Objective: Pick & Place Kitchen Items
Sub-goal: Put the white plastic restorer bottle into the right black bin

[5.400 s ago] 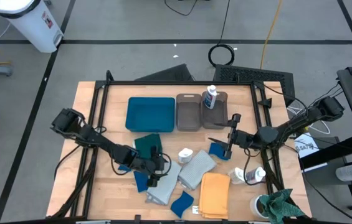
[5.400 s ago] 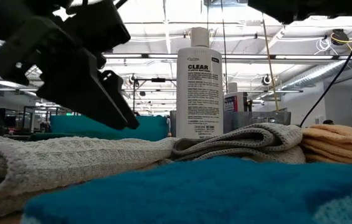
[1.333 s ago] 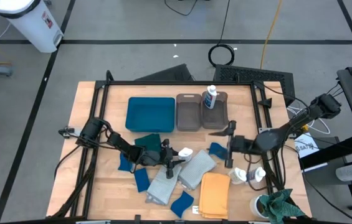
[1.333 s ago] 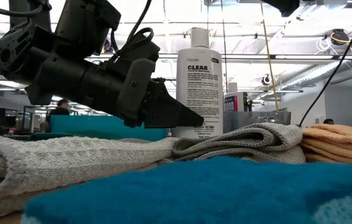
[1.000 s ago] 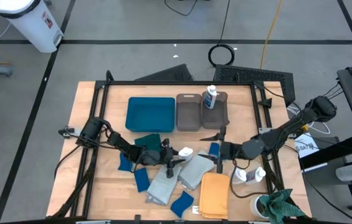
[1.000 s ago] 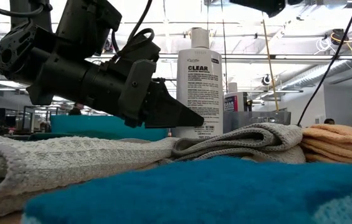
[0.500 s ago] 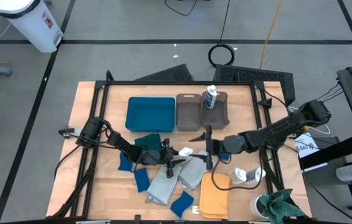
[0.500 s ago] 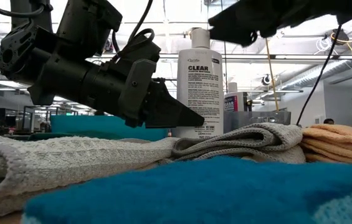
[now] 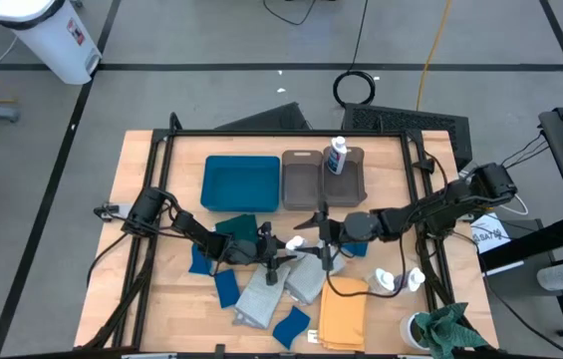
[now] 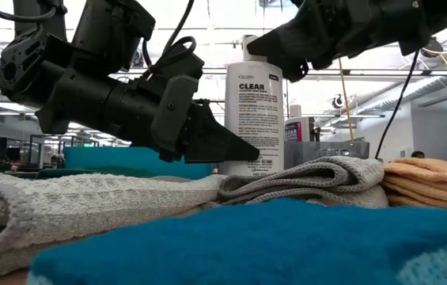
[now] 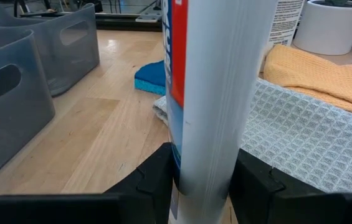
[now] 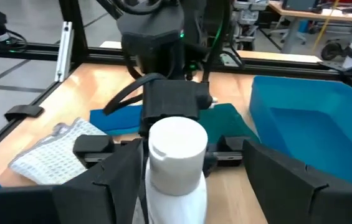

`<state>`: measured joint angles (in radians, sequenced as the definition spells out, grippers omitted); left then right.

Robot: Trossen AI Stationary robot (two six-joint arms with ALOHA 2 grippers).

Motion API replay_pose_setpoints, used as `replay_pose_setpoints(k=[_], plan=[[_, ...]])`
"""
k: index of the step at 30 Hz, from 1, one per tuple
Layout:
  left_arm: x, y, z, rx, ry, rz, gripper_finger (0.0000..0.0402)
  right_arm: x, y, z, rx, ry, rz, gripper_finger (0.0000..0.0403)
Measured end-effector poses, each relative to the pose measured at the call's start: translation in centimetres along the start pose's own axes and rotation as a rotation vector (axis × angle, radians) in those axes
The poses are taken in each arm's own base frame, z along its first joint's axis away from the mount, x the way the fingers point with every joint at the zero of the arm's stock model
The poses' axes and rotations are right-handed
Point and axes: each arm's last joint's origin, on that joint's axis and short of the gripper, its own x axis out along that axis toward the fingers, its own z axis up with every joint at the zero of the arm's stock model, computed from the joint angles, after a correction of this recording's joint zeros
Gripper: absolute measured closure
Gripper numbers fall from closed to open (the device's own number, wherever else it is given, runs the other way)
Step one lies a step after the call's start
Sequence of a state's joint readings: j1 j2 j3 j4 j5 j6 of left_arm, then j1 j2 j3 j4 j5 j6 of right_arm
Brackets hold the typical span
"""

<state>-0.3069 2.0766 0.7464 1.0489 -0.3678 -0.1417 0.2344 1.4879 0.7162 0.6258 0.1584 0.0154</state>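
A small white bottle with a blue label stands upright mid-table, next to a pale grey cloth. My left gripper is shut on it, coming from the table's left. My right gripper is open and comes from the right at the bottle's top. Its fingers stand on either side of the white cap, with a gap on both sides. In the low view the bottle rises behind the cloths, with the left gripper at its lower part and the right gripper by its cap. My left gripper pinches the bottle's lower body between its two fingers, one on each side. The fingers come nearly level from the table's left. The bottle stands upright in the hold; its base is hidden by the gripper and by the cloths.
At the far side are a flat teal tray and two grey-brown bins, the right one holding a bottle. A mustard cloth, grey cloth, dark teal cloth and blue sponges lie nearby; bottles and a green potted plant stand at the right.
My right gripper has swung toward the table's left and come down. It has gone from beside the right bin to the cap of the bottle that my left gripper holds, and its fingers stay open. The bottle has not moved.
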Motion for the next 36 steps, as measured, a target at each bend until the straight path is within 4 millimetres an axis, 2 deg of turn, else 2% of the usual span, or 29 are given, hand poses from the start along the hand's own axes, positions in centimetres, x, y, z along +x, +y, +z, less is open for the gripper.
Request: replay_pose_setpoints(k=[10,22,30,36], plan=[[0.0,0.0,0.0,0.0,0.001,-0.001,0.0273,0.0,0.0,0.1,0.055,-0.003,0.004,0.0156],[0.0,0.0,0.0,0.003,0.001,-0.002,0.0273,0.7,2.6,4.0,0.053,0.171,-0.135,0.0156],[0.0,0.0,0.0,0.004,0.002,-0.002,0.0273,0.6,2.5,3.5,0.041,0.229,-0.137,0.0156],[0.0,0.0,0.0,0.004,0.002,-0.003,0.0273,0.7,2.4,3.5,0.044,0.243,-0.054,0.0156]])
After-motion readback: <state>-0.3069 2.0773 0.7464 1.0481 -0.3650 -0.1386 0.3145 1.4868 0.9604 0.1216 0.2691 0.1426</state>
